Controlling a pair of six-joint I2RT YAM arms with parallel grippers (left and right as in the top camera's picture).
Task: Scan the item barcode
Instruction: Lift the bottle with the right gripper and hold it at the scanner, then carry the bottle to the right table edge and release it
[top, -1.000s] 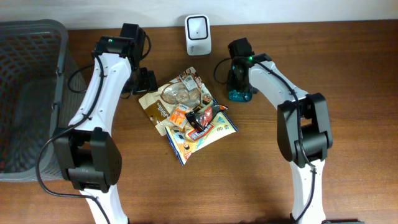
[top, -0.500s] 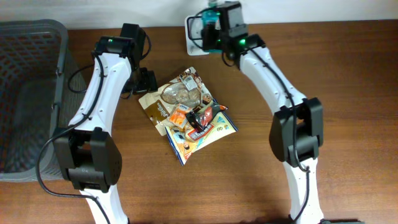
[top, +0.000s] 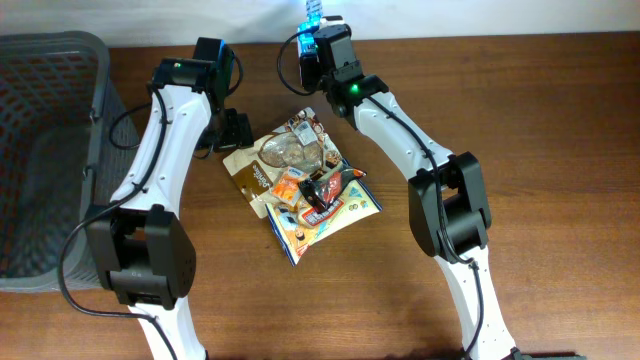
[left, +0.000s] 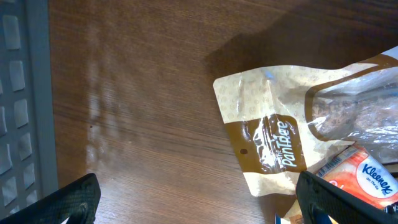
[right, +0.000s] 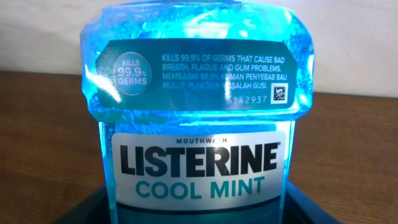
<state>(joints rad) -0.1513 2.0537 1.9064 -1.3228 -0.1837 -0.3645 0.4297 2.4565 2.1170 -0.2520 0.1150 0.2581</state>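
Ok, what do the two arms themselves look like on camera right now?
The left arm and right arm match: white tubular links, chunky black joint housings, a small green light near the right wrist only, and thin black cables looping alongside. The left gripper has matte black fingers. No printed markings are legible.

Brown wood table (top: 560, 150), white wall (top: 500, 15) behind, grey mesh basket (top: 40, 150) at edge.

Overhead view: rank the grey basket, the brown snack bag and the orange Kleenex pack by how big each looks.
1. grey basket, largest even though the frame edge cuts it off
2. brown snack bag, partly covered by other packets
3. orange Kleenex pack, clearly smallest
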